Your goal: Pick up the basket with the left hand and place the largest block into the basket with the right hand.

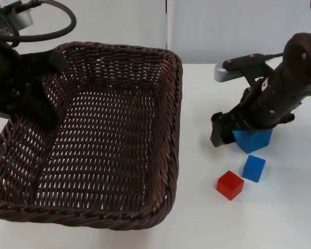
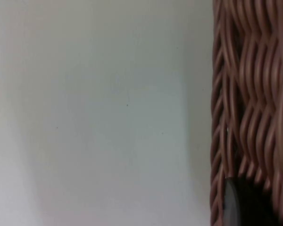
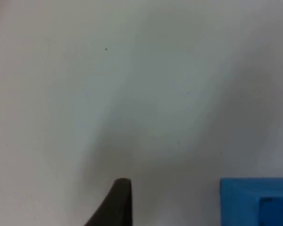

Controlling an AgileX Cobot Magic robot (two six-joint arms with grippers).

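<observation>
Blue block (image 1: 254,140) under right gripper (image 1: 232,130)

The white table (image 1: 207,218) runs back to a grey wall (image 1: 238,26). Three blocks sit on it toward the right side. The large blue block (image 1: 252,140) stands farthest back; its blue corner also shows in the right wrist view (image 3: 254,200) against the bare white top. In front of it, a little apart, lies a small blue block (image 1: 254,168). A small red block (image 1: 230,185) lies just beside the small blue one, to its left and slightly nearer the front edge. In the left wrist view the table top (image 2: 104,113) shows plain white.
</observation>
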